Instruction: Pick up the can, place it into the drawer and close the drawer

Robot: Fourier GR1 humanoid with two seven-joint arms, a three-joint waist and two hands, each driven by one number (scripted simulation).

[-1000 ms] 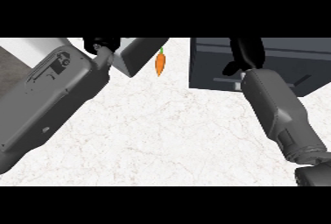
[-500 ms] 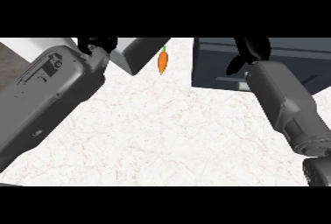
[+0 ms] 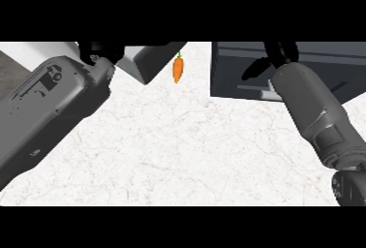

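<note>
My right hand [image 3: 277, 54] is over the dark drawer [image 3: 232, 72] at the top right, partly cut off by the view's upper edge. I cannot tell whether it is clenched, released or grasping anything. I cannot tell where the can is, so I cannot place it relative to either hand. My left hand [image 3: 97, 50] shows at the top left, its state equally unclear. A carrot [image 3: 178, 70] lies on the counter [image 3: 178, 145] just beside a grey block [image 3: 146, 63].
</note>
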